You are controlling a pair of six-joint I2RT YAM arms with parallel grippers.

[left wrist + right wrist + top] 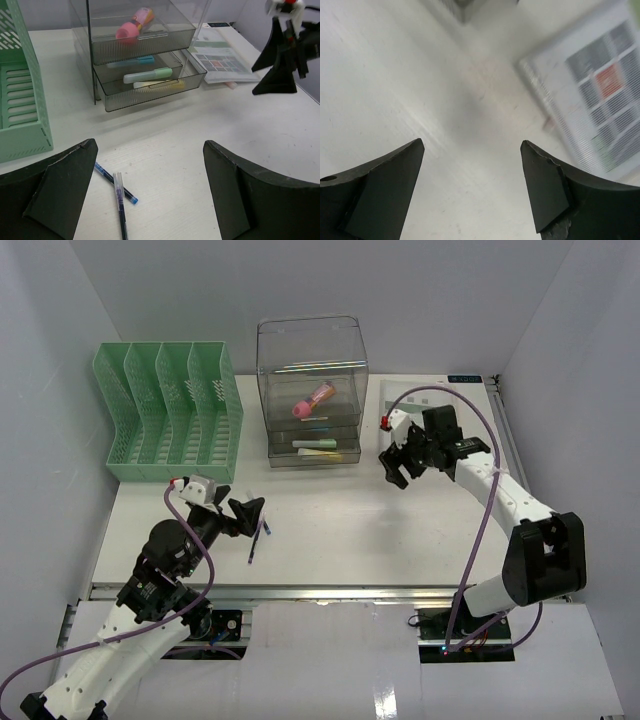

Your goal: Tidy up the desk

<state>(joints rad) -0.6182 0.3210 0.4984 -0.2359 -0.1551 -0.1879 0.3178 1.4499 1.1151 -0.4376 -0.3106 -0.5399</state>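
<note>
The white desk point(340, 530) has a silver rail point(300, 590) along its near edge. Two pens point(257, 538) lie crossed on it at the front left: a blue one point(112, 181) and a purple one with a clear cap point(120, 200). My left gripper point(248, 512) is open and empty, high above the desk near the pens, which show near its left finger point(55, 190) in the left wrist view. My right gripper point(400, 465) is open and empty, above bare desk point(395, 75) right of the drawer unit and beside a printed booklet point(600, 90).
A clear drawer unit point(312, 390) stands at the back centre, its drawers pulled out with highlighters inside point(145, 75). A green file organizer point(165, 410) stands at the back left. The booklet point(475, 400) lies at the back right, partly under my right arm.
</note>
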